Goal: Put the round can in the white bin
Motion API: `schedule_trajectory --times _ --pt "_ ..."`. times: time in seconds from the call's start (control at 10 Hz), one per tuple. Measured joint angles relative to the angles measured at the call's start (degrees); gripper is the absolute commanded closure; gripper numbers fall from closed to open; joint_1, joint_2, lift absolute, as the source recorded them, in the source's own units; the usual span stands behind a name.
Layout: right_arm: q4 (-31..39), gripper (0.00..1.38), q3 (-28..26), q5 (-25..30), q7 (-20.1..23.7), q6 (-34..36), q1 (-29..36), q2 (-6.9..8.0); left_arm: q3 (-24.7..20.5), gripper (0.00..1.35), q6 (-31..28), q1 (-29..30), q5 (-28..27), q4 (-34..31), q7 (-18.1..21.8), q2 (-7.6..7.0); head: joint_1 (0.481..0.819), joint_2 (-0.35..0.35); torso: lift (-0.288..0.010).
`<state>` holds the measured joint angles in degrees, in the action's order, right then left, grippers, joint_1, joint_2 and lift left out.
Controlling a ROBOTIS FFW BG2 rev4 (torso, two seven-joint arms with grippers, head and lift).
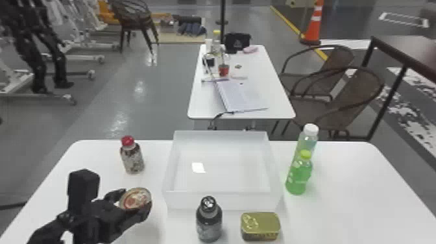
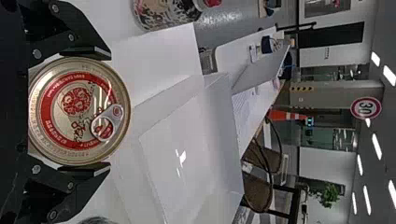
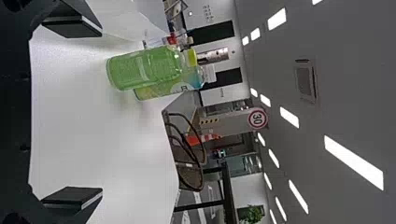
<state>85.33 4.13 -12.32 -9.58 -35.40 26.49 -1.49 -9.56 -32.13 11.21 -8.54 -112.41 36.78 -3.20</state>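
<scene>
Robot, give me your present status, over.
Left end effector shut on round can, left of white bin. Right end effector open, empty. Bin's left wall in the way.

- You have bright ceiling strip lights [image 3: 353, 162] overhead.
- You see white glare inside the white bin [image 1: 224, 200].
- Your glossy floor [image 1: 107, 97], far left, reflects light.

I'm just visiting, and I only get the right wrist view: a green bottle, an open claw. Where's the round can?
Observer: The left claw has it; the can is gripped between its two fingers.
Operator: Oh! Does it have one of those pull rings?
Observer: Yes, a ring on its lid, lying flat.
Operator: And is it in the white bin yet?
Observer: No, it's outside the bin, to the left of it.
</scene>
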Motion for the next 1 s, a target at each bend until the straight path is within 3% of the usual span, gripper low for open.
schedule_trajectory --times 0.4,0.8,1.0 --pt "-0.5 0.10 0.3 0.0 0.0 0.0 -0.8 0.09 0.9 0.78 5.0 -6.8 3.2 3.1 -0.3 -1.11 0.549 0.000 -0.100" --pt "-0.8 0.10 0.7 0.0 0.0 0.0 -1.5 0.08 7.8 0.78 17.3 -18.8 9.1 21.2 2.2 -3.89 0.549 0.000 -0.100" --pt "-1.0 0.10 0.8 0.0 0.0 0.0 -1.6 0.08 10.4 0.70 20.6 -23.9 11.0 32.6 3.6 -3.58 0.549 0.000 -0.100"
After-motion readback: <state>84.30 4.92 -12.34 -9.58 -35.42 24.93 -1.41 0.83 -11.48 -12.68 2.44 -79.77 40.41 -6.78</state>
